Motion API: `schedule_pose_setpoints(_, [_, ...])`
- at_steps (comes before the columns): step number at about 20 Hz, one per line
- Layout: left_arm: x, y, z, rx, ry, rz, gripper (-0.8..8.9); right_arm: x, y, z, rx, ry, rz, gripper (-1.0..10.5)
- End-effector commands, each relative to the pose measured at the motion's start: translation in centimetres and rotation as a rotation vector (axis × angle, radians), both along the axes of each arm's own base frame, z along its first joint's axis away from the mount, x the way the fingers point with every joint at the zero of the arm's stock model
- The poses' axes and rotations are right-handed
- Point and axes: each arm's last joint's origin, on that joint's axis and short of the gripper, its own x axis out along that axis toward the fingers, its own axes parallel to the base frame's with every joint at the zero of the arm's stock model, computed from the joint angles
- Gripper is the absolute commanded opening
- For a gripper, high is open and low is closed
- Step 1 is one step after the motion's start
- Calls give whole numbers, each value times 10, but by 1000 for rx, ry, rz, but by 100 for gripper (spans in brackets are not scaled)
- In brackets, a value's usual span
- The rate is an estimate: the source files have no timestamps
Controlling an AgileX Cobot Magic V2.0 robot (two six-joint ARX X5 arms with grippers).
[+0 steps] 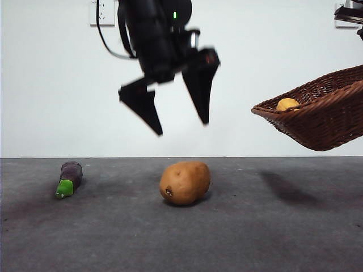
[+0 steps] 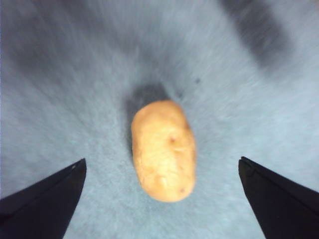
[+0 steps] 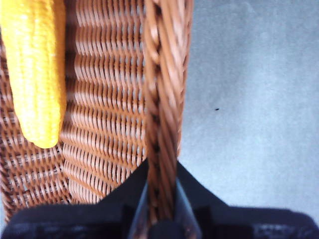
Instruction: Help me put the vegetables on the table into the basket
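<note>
Two vegetables lie on the table (image 1: 283, 238): potato (image 1: 185, 182) mid-table beneath the spread left gripper (image 1: 181, 124), eggplant (image 1: 70, 178) leftward. Right gripper (image 3: 160, 199) clamps the raised basket's (image 1: 323, 113) rim, corn (image 3: 35, 64) inside.

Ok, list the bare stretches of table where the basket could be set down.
The table is bare beneath the lifted basket, which the right gripper holds by its rim, with the corn inside. The strip between eggplant and potato is tighter. The open left gripper hangs over the potato.
</note>
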Motion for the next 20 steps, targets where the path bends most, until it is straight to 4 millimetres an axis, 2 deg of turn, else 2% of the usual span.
schedule_pose_setpoints(1, [-1,-5,-26,10,21,-20,530,-1,1,4,11,-27,12,-8])
schedule_pose_setpoints(3, [-2,-7,-36,10,19,-26,530,-1,1,4,10,-26,12,-8])
schedule_pose_setpoints(9, [-1,-9,-51,17,33,-23,530,-1,1,3,11,-22,13,-8])
schedule_pose_setpoints(12, [1,-12,-70,53,81,-26,530,-2,1,3,11,-21,13,-8])
schedule_pose_setpoints(14, [1,-16,-76,54,85,-18,528,-2,1,3,11,-18,13,-8])
schedule_pose_setpoints(15, [1,-18,-76,47,76,-8,462,-2,1,3,11,-18,13,-8])
schedule_pose_setpoints(18, [-1,-23,-76,43,62,-20,-17,-2,1,3,11,-19,13,-8])
schedule_pose_setpoints(20, [-2,-24,-76,46,65,-22,-9,-2,1,3,11,-19,13,-8])
